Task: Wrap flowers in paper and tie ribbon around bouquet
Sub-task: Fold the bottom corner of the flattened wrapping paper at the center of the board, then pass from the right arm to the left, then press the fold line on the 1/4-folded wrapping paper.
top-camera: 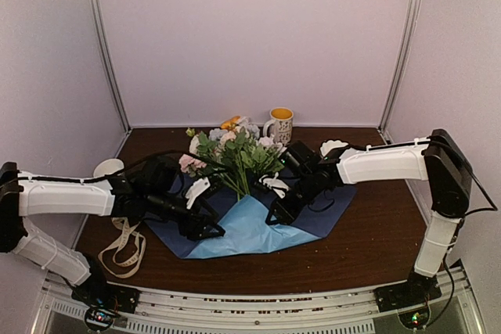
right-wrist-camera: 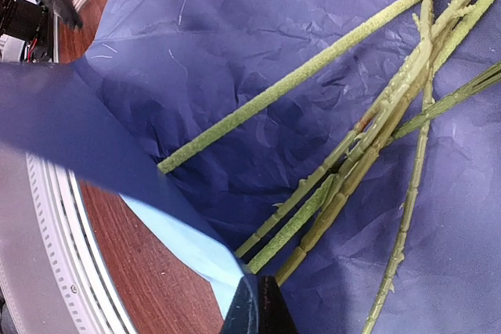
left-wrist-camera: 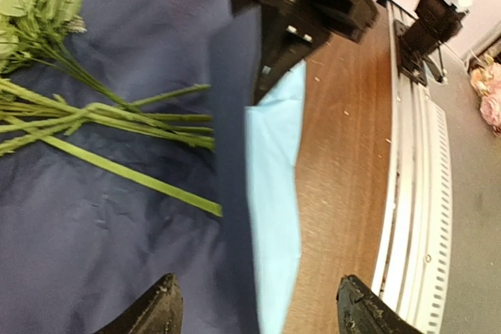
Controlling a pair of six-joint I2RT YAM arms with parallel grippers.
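In the top view the flowers (top-camera: 235, 154) lay at the upper middle of the frame, with the paper (top-camera: 243, 232) spread navy side up below them and its light blue side turned up along the lower edge. The ribbon (top-camera: 124, 249) sat looped at the lower left, right beside the sheet, and a mug (top-camera: 280, 124) stood behind the blooms. The left gripper (top-camera: 210, 229) hovered over the paper's lower left part and the right gripper (top-camera: 274, 215) over its lower right. They were near each other, so a knock between them looked possible if either swung inward. In the left wrist view its own fingertips (left-wrist-camera: 164, 307) stood wide apart at the bottom of the frame, holding nothing, with only paper and bare table (left-wrist-camera: 344, 154) beneath. At the top, the right gripper pinched the sheet's raised edge, and the stems (left-wrist-camera: 117, 115) lay at the left. With a single pinch on so thin a sheet, I judged that a pull could tear it or let it slip free, and the fold could flop back. In the right wrist view the jaws were shut on the paper's edge at the bottom of the frame. A navy fold rose across the upper left, and the stems fanned loose over the right half. Dragging the fold over them might roll or scatter them, since nothing bound them.
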